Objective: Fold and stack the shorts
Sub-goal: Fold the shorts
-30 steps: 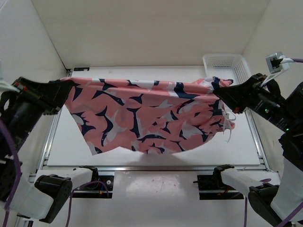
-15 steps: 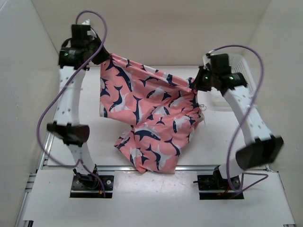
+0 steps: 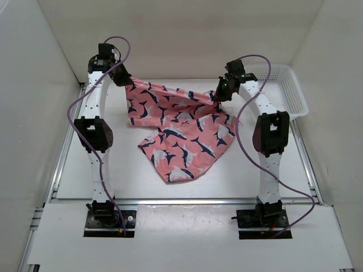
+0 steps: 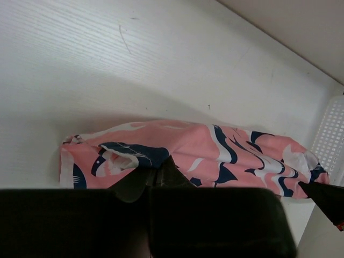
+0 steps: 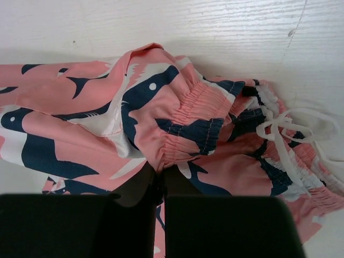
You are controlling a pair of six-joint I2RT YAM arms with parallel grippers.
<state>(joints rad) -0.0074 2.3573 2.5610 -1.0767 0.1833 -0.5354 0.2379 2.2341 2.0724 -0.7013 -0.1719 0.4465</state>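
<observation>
Left tool [image 3: 123, 80] and right tool [image 3: 219, 97] are both clamped on the shorts [image 3: 181, 136]. One edge is strung between them, and the rest drapes nearward onto the surface [image 3: 272, 164].

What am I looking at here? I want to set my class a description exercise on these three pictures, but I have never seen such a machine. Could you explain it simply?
These are two white robot arms bolted at the near edge of a table. The wide picture is taken from above and behind them. The other two come from a small camera on each wrist, so the dark blocks at the bottom of those are the arm's own fingers. On the table lie the shorts, salmon-pink with navy-and-white sharks, their far side lifted. The left gripper is shut on one end of the fabric. The right gripper is shut on the gathered waistband, near the white drawstring. A white mesh basket stands at the far right.
</observation>
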